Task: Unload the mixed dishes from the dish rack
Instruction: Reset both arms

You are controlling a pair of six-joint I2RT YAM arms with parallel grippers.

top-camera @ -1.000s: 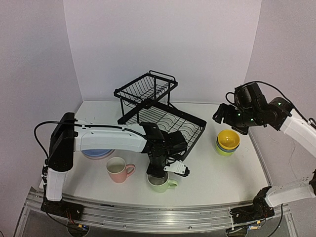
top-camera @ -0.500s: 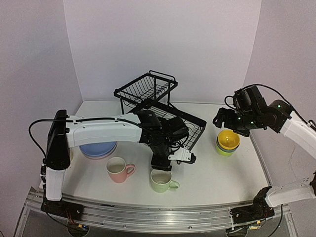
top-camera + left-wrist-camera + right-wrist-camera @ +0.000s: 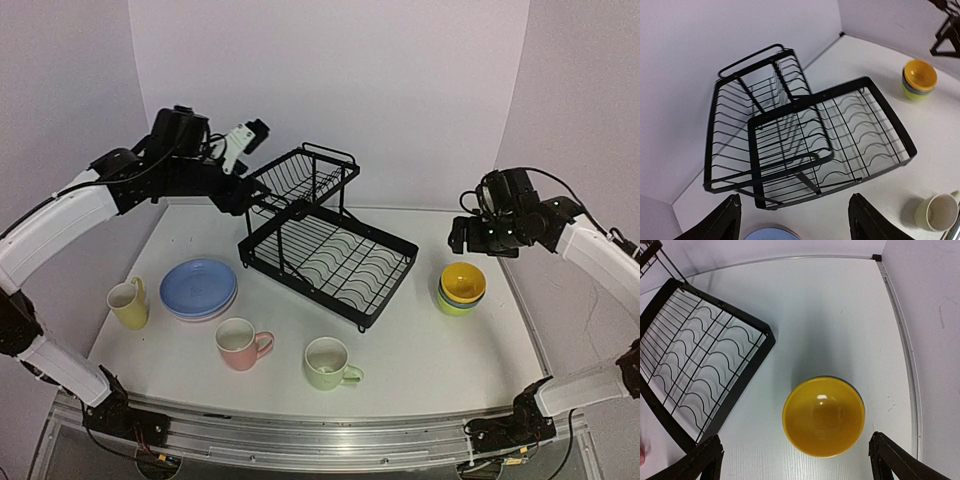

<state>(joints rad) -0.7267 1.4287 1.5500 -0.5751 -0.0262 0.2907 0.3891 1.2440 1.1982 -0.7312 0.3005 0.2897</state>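
The pale-green mug (image 3: pixel 328 363) and pink mug (image 3: pixel 240 343) are set nearest, on the table (image 3: pixel 430 350); the yellow mug (image 3: pixel 128 303) and blue plate (image 3: pixel 200 288), perhaps stacked on another, further left. The dish rack (image 3: pixel 325 250) is placed between these and the stacked bowls (image 3: pixel 462 288). Both the left gripper (image 3: pixel 795 197) and right gripper (image 3: pixel 795 440) are held wide, aloft.

No lettering, label, brand or number can be read in any view. The dishes, rack and arms all show plain, unmarked surfaces.

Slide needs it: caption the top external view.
Empty dish rack amid plates, yellow mug, pink mug, green mug, stacked bowls; left gripper, right gripper raised, open.
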